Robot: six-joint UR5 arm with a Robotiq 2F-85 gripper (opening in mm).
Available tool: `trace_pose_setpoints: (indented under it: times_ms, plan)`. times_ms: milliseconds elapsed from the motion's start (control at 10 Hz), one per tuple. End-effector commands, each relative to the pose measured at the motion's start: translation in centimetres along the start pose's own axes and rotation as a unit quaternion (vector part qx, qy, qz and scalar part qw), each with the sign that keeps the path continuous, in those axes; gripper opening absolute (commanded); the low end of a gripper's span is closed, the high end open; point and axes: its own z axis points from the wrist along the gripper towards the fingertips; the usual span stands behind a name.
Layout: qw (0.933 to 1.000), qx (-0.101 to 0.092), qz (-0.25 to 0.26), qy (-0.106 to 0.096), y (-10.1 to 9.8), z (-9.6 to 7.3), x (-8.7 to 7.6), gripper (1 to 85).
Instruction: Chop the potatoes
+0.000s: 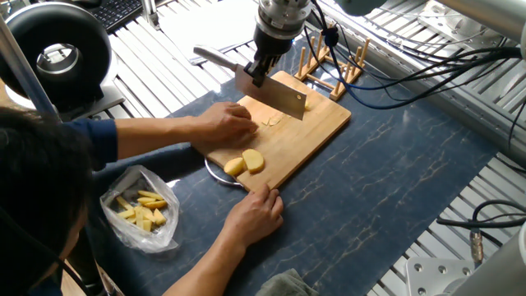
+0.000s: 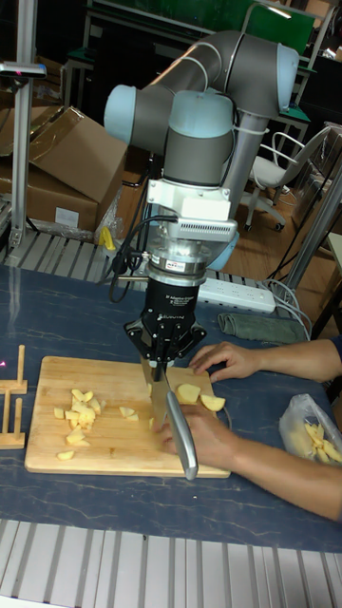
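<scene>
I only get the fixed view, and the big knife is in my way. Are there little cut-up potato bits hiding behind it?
Observer: Yes. The tall view shows a heap of small potato pieces on the cutting board, on the far side of the knife from the person.
Operator: What's on the table behind the robot?
Observer: A white power strip lies there, just past the board.
</scene>
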Motion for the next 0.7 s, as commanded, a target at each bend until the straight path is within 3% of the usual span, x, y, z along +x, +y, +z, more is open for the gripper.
trace_pose_setpoints:
  times_ms: [0,600]
  plan:
    - [1.0,-0.004,0.004,-0.002,0.1,-0.1,-0.2,1.0]
    - [0.9992,-0.007,0.04,-0.003,0.8,1.9,-0.3,1.0]
